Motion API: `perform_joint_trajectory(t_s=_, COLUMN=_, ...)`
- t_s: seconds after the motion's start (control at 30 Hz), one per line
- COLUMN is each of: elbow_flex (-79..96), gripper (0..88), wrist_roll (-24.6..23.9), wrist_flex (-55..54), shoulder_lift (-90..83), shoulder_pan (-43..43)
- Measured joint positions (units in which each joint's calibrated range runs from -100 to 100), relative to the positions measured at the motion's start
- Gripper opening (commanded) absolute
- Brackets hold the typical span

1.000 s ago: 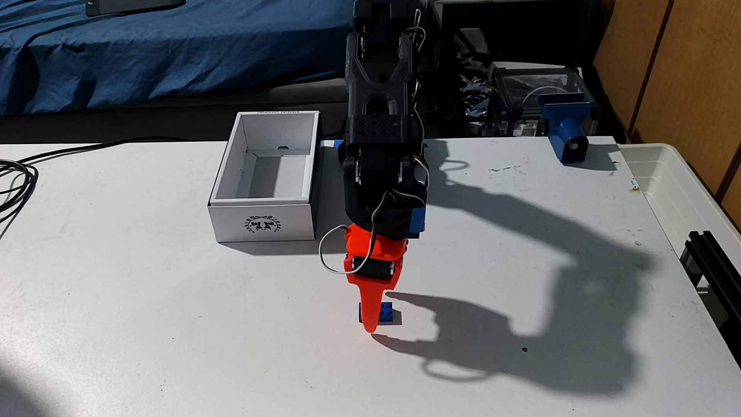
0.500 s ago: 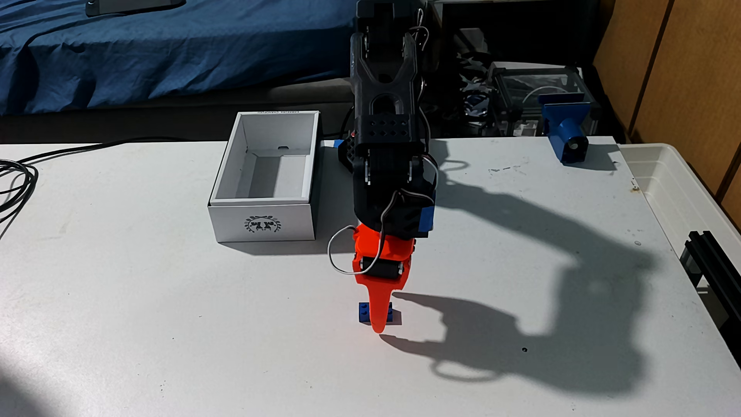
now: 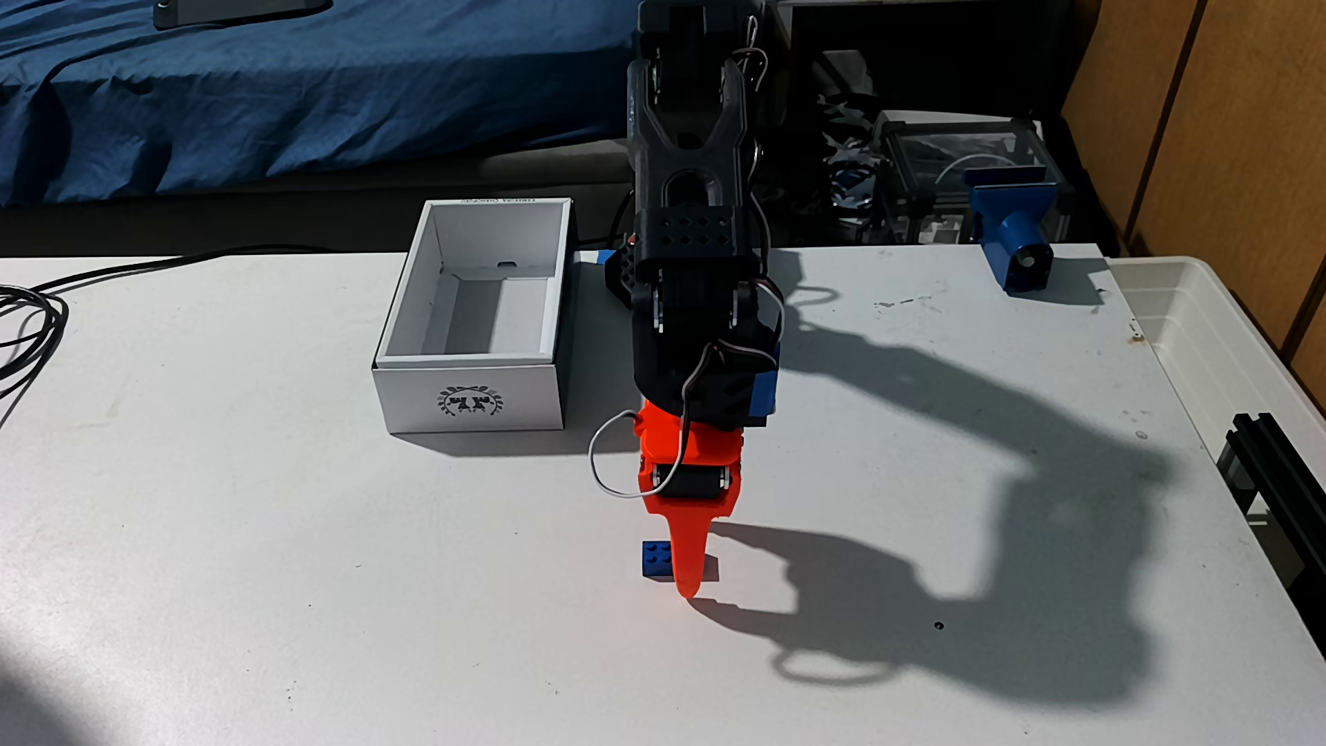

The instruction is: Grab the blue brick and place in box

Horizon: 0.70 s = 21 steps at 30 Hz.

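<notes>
Claw: orange, tip down over brick; part open.
Brick: on surface.
Box: far left.

Beside the matt orange plastic gripper lies the glossy plastic blue brick; farther away, the matt cardboard box.

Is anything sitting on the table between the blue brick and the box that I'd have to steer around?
Nothing visible does. The table is bare between the blue brick and the box. The gripper is already down at the brick.
</notes>
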Motion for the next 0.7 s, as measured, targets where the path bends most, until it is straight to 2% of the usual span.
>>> perform_joint_trajectory(t_s=0.7, elbow_flex=-5.1, gripper=26.2, wrist_roll=2.11, wrist_flex=2.64, shoulder_lift=4.73, shoulder_pan=0.81)
